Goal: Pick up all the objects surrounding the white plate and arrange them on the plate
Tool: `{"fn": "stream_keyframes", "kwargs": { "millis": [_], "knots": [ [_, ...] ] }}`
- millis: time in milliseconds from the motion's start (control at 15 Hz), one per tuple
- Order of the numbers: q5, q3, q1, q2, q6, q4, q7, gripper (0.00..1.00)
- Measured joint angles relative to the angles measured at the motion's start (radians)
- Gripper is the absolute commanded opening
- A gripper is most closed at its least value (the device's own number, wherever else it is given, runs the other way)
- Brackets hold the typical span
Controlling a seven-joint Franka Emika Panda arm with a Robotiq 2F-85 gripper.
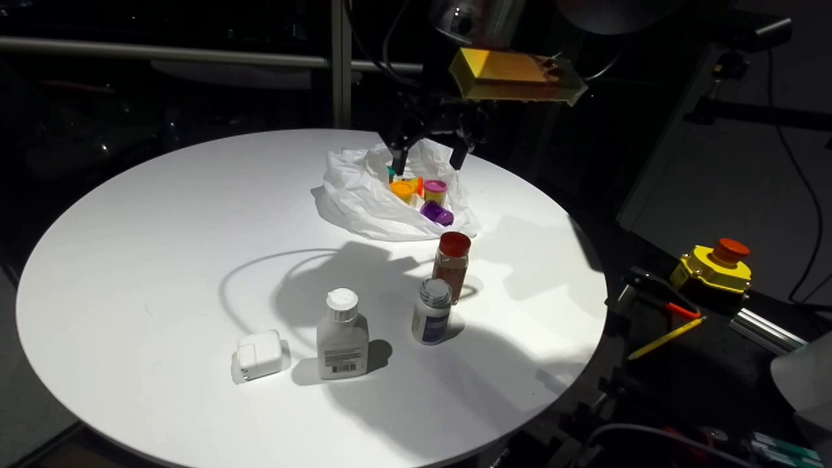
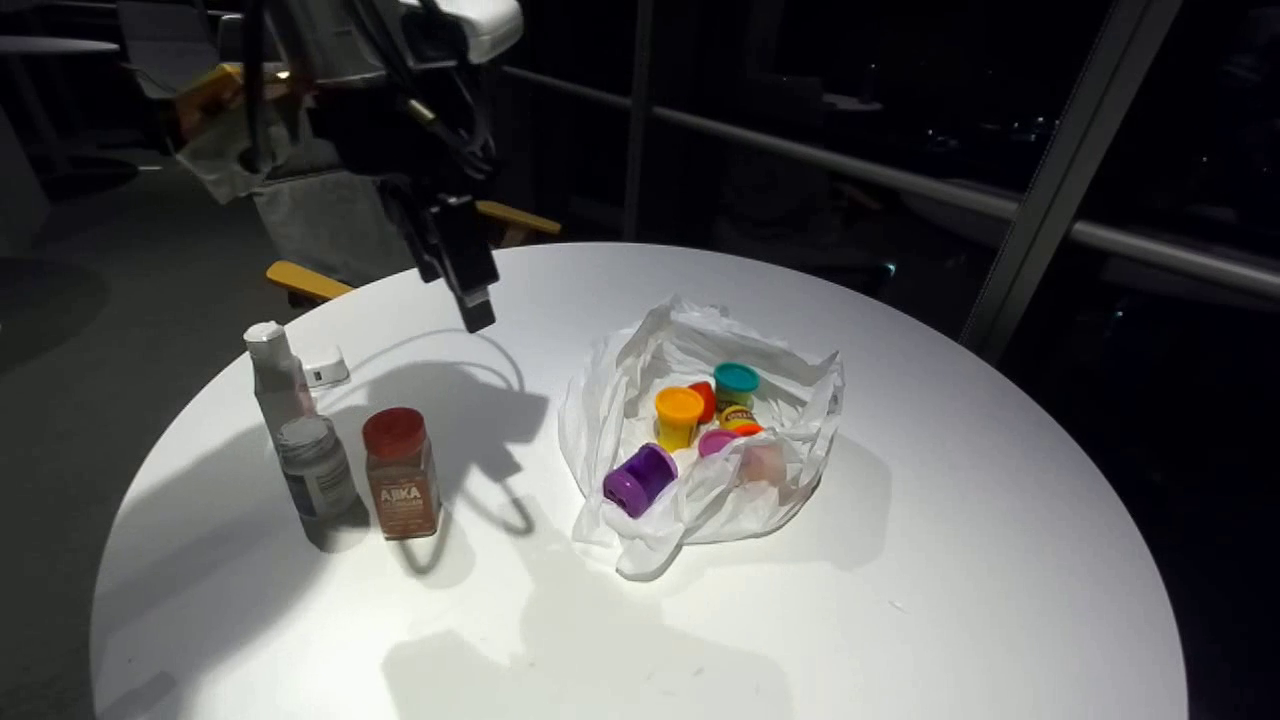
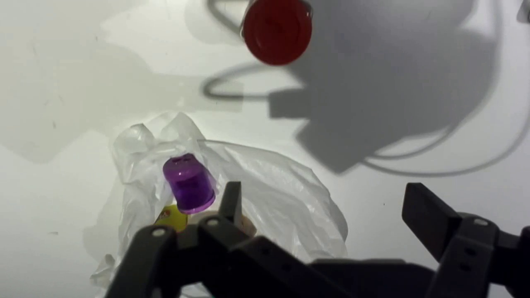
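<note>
Gripper (image 1: pixel 429 161) poised fingers-down above the tabletop (image 1: pixel 182 260), jaws spread wide.
In the wrist view, the crinkled, white plastic bag lies toward its seven o'clock, the purple cup (image 3: pixel 188 182) inside; the red-capped jar (image 3: pixel 277 31) stands near twelve.

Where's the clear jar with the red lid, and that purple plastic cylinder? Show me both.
Clear jar with the red lid (image 2: pixel 403 490), in an exterior view: lettered front.
Purple plastic cylinder (image 3: pixel 189 184), in the wrist view: side wall, mid-length.
</note>
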Motion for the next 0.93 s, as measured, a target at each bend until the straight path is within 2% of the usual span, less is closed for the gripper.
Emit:
{"fn": "stream_keyframes", "kwargs": {
  "millis": [200,400,933],
  "knots": [
    [0.016,0.056,-0.01,0.001,-0.064,-0.026,0.006,1.0],
    [0.023,0.077,-0.033,0.012,-0.102,-0.028,0.008,1.0],
    [0.215,0.092,-0.106,0.127,-0.095,0.003,-0.138,1.0]
  ]
}}
